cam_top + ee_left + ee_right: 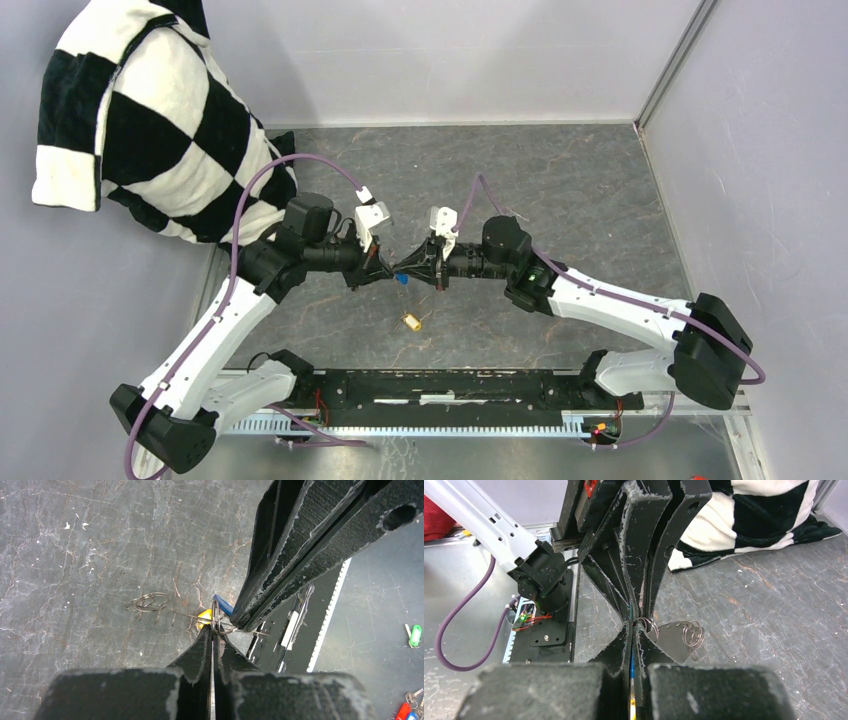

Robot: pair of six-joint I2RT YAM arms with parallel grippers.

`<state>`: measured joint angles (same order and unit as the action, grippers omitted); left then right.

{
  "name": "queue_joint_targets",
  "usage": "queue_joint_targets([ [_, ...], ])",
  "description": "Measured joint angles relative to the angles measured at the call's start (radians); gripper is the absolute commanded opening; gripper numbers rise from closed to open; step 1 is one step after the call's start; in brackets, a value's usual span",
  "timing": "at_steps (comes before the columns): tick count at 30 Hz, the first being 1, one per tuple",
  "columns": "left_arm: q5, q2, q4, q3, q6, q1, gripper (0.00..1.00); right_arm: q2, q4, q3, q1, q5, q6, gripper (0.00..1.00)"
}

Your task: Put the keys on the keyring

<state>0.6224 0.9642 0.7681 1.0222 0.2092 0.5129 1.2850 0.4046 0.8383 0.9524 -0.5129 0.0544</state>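
My two grippers meet tip to tip above the middle of the table. The left gripper (383, 270) (214, 629) is shut on the thin wire of the keyring (215, 614) (649, 625), from which a flat grey fob (672, 641) and small linked rings (147, 601) hang. The right gripper (405, 268) (631, 626) is shut on the blue-headed key (400, 281) (223, 605), whose blue edge shows between its fingers, and its tip is against the ring. The yellow-headed key (411, 321) (204, 616) lies loose on the table just below and nearer the arm bases.
A black-and-white checkered cloth (150, 120) (749, 510) is heaped at the back left, over the table's edge. Grey walls close the back and right sides. The black base rail (450, 390) runs along the near edge. Spare coloured keys (411, 707) lie off the table.
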Motion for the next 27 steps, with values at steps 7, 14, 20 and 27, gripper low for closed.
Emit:
queue_joint_targets([
  [7, -0.001, 0.0, 0.0, 0.0, -0.014, 0.0, 0.02, 0.003, -0.007, 0.003, 0.015, 0.03, -0.008, 0.0],
  [14, -0.005, 0.0, -0.001, 0.0, -0.014, 0.0, 0.02, 0.003, 0.006, 0.001, 0.033, 0.089, 0.005, 0.0],
  [20, -0.013, -0.001, 0.0, 0.0, -0.013, 0.0, 0.02, -0.006, 0.045, -0.019, 0.04, 0.135, 0.022, 0.0],
  [27, -0.012, -0.001, 0.0, 0.0, -0.013, 0.0, 0.02, -0.024, 0.084, -0.033, 0.041, 0.177, 0.035, 0.0],
])
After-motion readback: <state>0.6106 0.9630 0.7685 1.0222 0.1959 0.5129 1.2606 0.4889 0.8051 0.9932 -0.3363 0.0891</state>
